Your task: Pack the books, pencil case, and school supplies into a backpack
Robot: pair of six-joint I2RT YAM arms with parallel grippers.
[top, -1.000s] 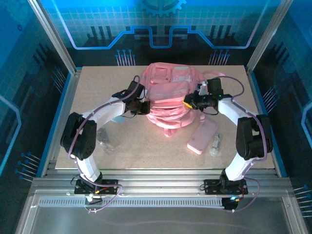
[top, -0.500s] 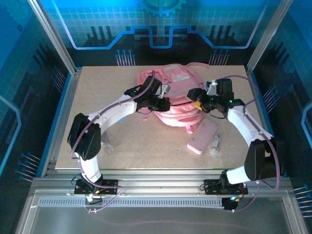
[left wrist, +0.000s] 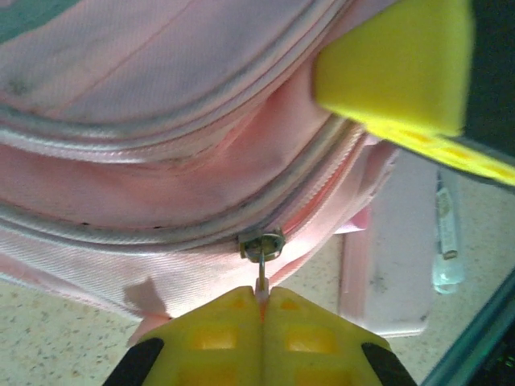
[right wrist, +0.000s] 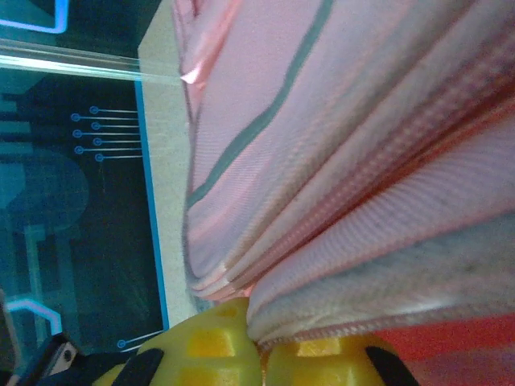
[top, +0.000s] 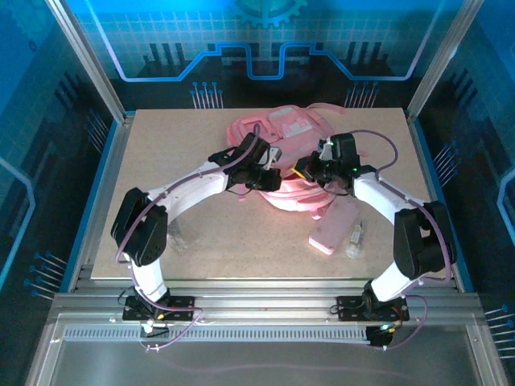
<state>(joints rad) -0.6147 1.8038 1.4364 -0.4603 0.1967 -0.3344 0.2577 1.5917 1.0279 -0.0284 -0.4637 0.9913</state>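
Left gripper (left wrist: 261,299) pinches the zipper pull (left wrist: 261,277), pads pressed together on it. Right gripper (right wrist: 259,342) is clamped on a fabric edge of the backpack (top: 282,129), which sits mid-table toward the far side. We'd draw the pull along the track — right arm holding the fabric taut, no lifting. Count: one backpack, one pencil case (top: 334,225), one clear oblong item (top: 356,237) just beside it.

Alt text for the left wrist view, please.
Shut yellow jaws of the left arm pinch the zipper pull on the pink backpack. The right arm's yellow finger sits top right; the pencil case and a clear oblong item lie on the table beyond.
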